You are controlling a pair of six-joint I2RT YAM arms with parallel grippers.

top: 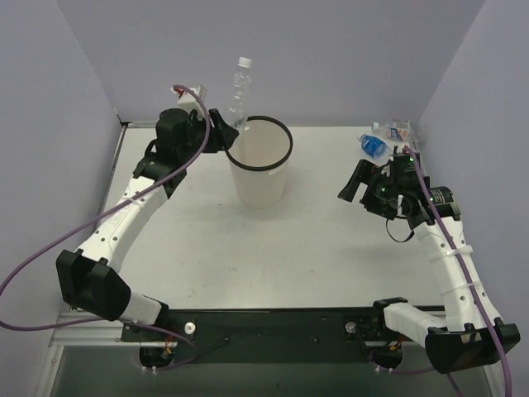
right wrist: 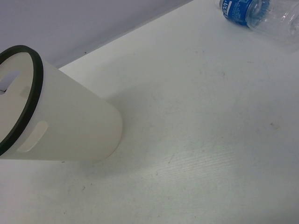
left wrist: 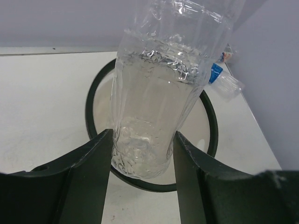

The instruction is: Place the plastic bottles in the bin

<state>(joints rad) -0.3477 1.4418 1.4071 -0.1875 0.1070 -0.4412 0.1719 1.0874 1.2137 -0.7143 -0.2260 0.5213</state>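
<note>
Left gripper (left wrist: 142, 140) is closed on the base of the plain bottle (top: 239, 95), upper middle, above the bin's (top: 261, 188) rim. The bottle stands upright, cap up. Right gripper (top: 356, 183) is spread empty near the blue-labelled bottle (top: 374, 146), upper right.

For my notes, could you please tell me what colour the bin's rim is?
The bin has a black rim; the top view shows it best.
</note>
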